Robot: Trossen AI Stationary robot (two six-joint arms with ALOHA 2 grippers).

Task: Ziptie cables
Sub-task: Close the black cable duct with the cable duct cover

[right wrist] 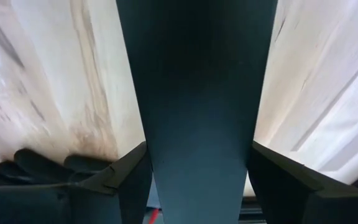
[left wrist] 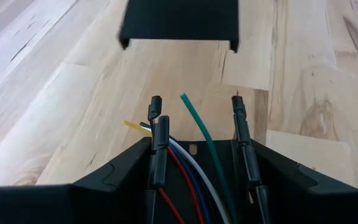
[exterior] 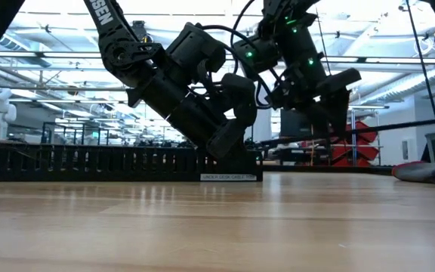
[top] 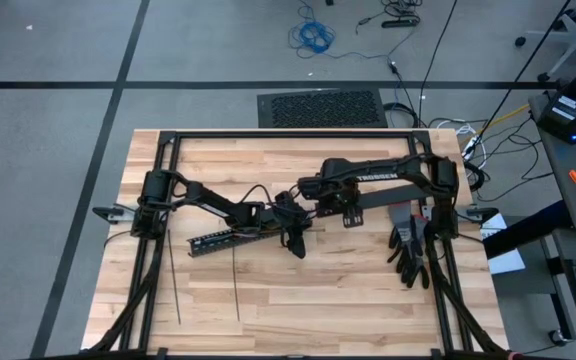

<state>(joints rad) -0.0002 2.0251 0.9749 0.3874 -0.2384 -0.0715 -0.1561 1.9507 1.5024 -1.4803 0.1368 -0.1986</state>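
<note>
The cables (left wrist: 188, 180), thin red, blue, white, green and yellow wires with bare ends, run between the fingers of my left gripper (left wrist: 194, 162), near the table's middle (top: 290, 232). My left gripper is part open around them. A flat wide black bar (right wrist: 197, 93) fills the gap of my right gripper (right wrist: 197, 186), which points steeply down beside the left one (exterior: 337, 113). The bar's end (left wrist: 179, 22) shows ahead of the cable ends. Two zipties (top: 174, 280) (top: 236, 285) lie flat on the wood near the front left. My left gripper has the cable bundle (left wrist: 185, 186) between its two fingers, coming at it slanting down from the table's left, with the fingers along the wires. The splayed wire ends (left wrist: 191, 109) stick out past the fingertips, clear of the wood. My right gripper pinches the black bar across its width, one finger (right wrist: 126, 180) on each long edge, from above and pointing steeply down. The bar (exterior: 376, 130) runs on level toward the right, lifted clear of the table.
A long black slotted duct (top: 230, 237) lies on the wood under the left arm and stands as a low wall in the low view (exterior: 89, 162). Black gloves (top: 408, 250) lie at the right. Bare wood (top: 318, 300) stretches along the near edge.
</note>
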